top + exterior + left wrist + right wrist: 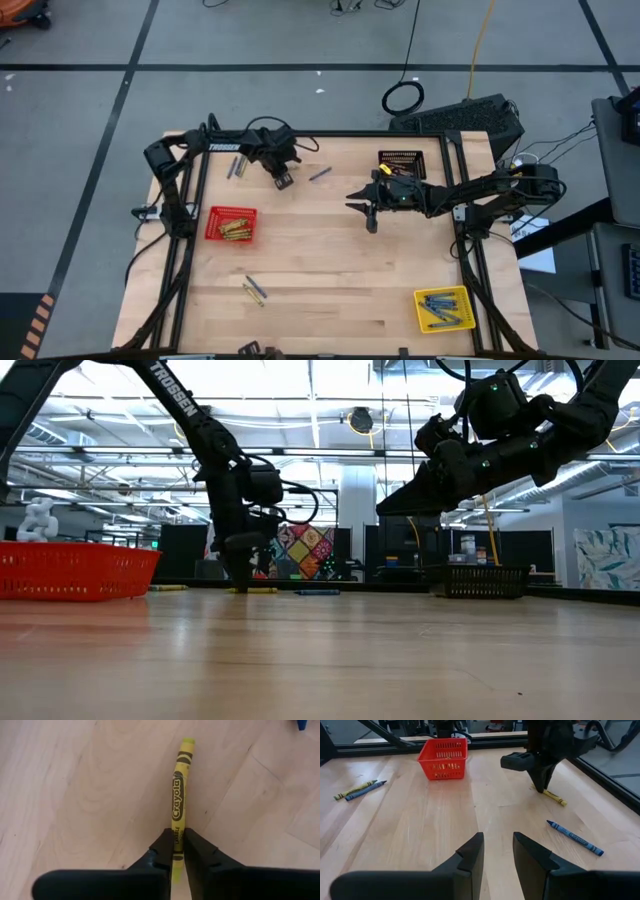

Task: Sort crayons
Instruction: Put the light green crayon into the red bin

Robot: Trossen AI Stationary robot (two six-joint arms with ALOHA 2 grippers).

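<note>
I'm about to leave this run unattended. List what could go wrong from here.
The left gripper pinches the yellow crayon only near one end, so it may pivot or slip when lifted. The right gripper hangs open over the table nearby; the arms could crowd each other on the way to the red basket.

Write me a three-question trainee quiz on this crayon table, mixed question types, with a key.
1. True or false: the left gripper is closed on a yellow crayon that lies on the table.
2. Multiple choice: the blue crayons already sorted lie in which basket? A) red basket B) black basket C) yellow basket
3. Fill in: the right gripper hangs above the table with its fingers ____.

Key
1. True. The left wrist view shows both fingers pinching the crayon's end.
2. C. The yellow basket at the table's near right corner holds blue crayons; the red basket holds yellowish ones.
3. Open, with nothing between them.
</note>
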